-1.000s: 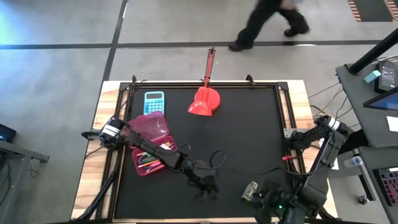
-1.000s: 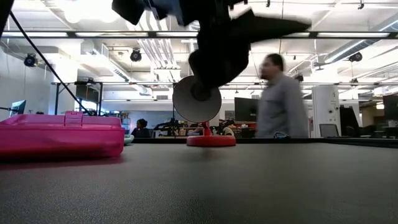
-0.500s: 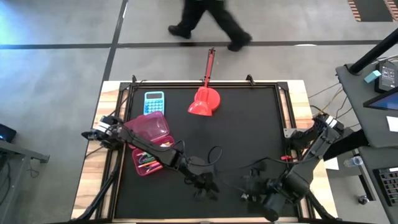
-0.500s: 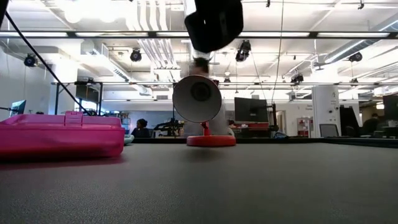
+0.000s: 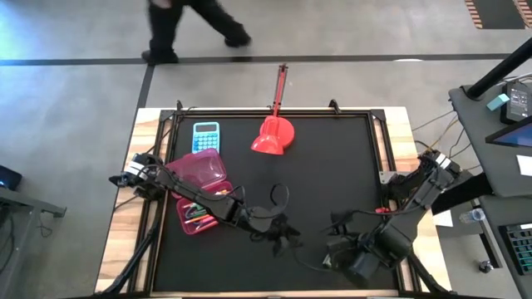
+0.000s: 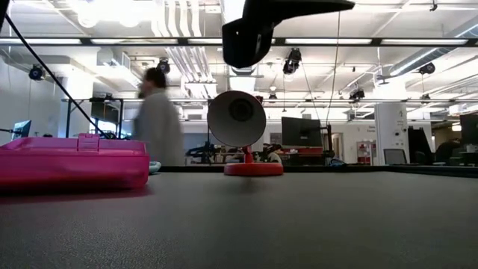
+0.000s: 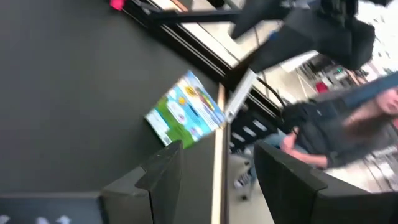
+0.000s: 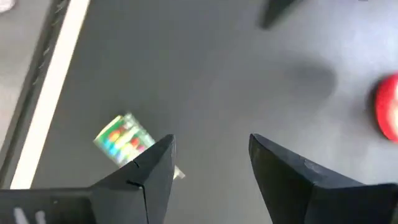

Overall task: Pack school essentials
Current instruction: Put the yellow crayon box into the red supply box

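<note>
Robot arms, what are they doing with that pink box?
They are packing school things. The pink box lies open on the table's left side with pencils already in it. The left gripper is open and empty over the middle front of the table. The right gripper, also open, is near the front edge by the little crayon box, which is not yet picked up.

Bright, even light falls from the ceiling strips [image 6: 97,15] overhead, flaring white where I look level across the room. My black surface [image 5: 332,166] soaks it up, giving only a dull sheen and soft, faint shadows. The person [image 6: 157,119] walking behind is smeared by motion, and streaked again at the far edge seen from above. Both my wrist views are blurred: the crayon box [image 7: 185,116] is soft, and my fingers [image 8: 149,180] loom dark and unfocused.
</note>
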Controlling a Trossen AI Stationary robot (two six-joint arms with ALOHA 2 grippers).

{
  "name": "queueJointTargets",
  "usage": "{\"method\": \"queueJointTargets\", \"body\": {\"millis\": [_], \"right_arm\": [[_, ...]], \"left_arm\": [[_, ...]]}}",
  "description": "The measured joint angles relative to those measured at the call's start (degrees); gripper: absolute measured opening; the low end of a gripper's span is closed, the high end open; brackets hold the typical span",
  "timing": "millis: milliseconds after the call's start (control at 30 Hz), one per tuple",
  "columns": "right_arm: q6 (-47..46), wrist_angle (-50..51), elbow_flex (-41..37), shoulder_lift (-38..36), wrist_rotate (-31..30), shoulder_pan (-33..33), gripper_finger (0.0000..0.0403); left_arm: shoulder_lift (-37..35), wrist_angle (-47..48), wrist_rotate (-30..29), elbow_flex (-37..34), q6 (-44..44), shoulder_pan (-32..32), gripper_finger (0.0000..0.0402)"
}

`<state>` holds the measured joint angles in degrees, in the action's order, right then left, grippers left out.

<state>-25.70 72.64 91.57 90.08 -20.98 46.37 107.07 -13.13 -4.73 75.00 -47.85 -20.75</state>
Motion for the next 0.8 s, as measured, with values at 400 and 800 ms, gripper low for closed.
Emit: {"method": "queueJointTargets", "body": {"millis": [400,800], "right_arm": [[8.79,1.17,-0.02,-0.59,8.05,0.75,0.0242],[2.93,3.31,-0.55,-0.57,6.95,1.06,0.0279]], "left_arm": [[0.0,-0.42,-8.41,0.04,-2.66,0.0,0.018],[-0.28,-0.61,-4.03,0.0,-0.99,0.17,0.018]]}}
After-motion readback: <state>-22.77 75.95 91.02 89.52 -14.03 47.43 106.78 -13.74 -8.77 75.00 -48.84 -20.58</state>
